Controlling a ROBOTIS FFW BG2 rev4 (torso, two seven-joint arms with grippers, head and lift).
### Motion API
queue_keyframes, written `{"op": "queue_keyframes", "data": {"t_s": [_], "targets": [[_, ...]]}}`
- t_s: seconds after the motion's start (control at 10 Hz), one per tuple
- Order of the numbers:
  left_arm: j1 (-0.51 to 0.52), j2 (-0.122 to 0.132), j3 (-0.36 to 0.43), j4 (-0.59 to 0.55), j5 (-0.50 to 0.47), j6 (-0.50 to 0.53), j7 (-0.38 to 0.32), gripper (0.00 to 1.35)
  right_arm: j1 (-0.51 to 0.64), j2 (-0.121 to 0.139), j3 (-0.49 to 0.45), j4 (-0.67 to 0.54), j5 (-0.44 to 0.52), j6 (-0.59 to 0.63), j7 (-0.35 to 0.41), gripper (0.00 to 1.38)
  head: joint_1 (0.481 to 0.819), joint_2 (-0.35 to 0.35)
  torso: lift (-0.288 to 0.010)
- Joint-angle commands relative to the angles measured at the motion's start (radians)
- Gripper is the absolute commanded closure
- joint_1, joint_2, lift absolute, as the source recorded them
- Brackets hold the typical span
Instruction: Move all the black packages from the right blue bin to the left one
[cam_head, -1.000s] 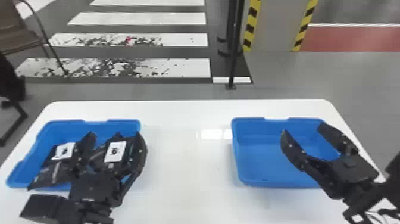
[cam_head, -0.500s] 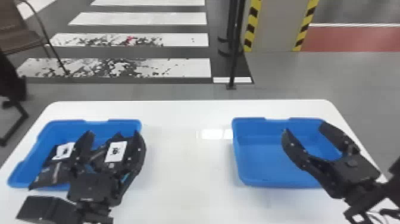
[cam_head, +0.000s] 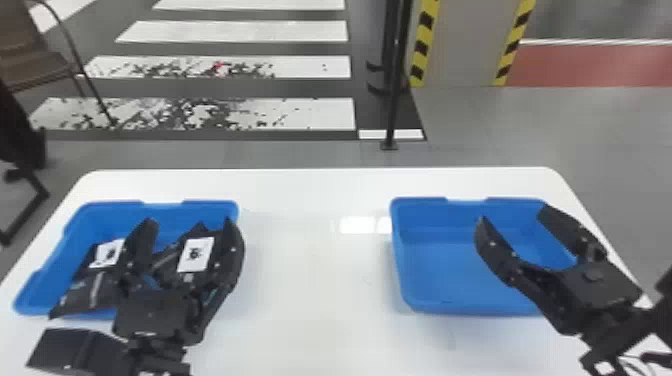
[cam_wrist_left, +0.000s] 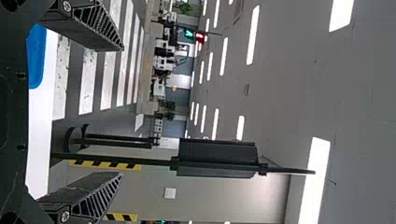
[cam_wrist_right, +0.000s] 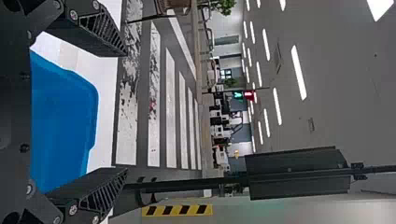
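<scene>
Packages (cam_head: 89, 294) (black) in left bin (cam_head: 110, 217)

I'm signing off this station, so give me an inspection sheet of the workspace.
Surface: white table, with reflected light.
Job's things: black packages in the left bin, one lapping its front rim; none seen in the right bin.
Clutter: nothing seen.
Grippers: left gripper over left bin, right gripper over right bin; fingers apart.
Cables: possibly one near the right gripper's base.
Surroundings: chair, striped crossing, black pole.
</scene>
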Motion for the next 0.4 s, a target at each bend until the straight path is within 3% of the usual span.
{"op": "queue_keyframes", "data": {"t_s": [0.0, 0.3], "targets": [[0.0, 0.0, -0.001, 0.0, 0.0, -0.01, 0.0, 0.09, 0.005, 0.0, -0.002, -0.003, 0.002, 0.0, 0.0, 0.16, 0.695, 0.009, -0.154], [0.0, -0.001, 0.004, 0.0, 0.0, -0.012, 0.0, 0.09, 0.007, 0.0, -0.002, -0.013, 0.01, 0.0, 0.0, 0.16, 0.695, 0.01, -0.154]]}}
